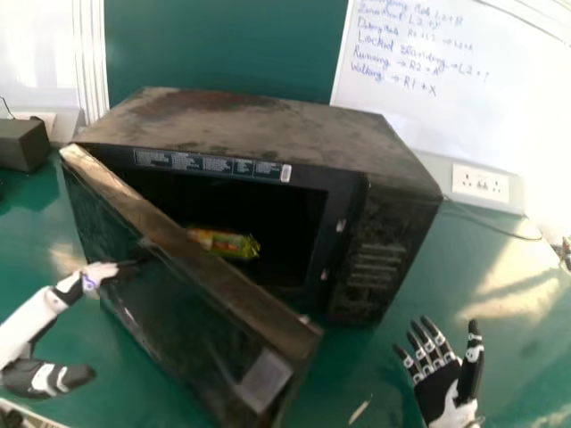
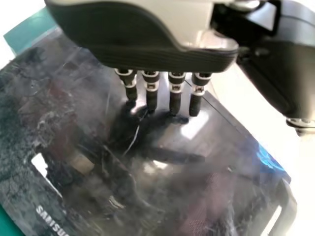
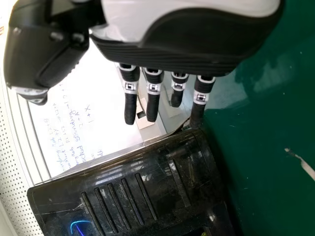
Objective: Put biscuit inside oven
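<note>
"Where does the biscuit packet (image 1: pixel 241 245) lie?"

"Inside the oven (image 1: pixel 259 127), beyond its partly open door (image 1: pixel 192 330)."

"And the hands?"

"From the packet, the left hand (image 1: pixel 98 272) is at nine o'clock, its straight fingers (image 2: pixel 151 101) set against the door's outer face. The right hand (image 1: pixel 437 392), at four o'clock, is over the desk (image 1: pixel 526 357), fingers spread."
</note>
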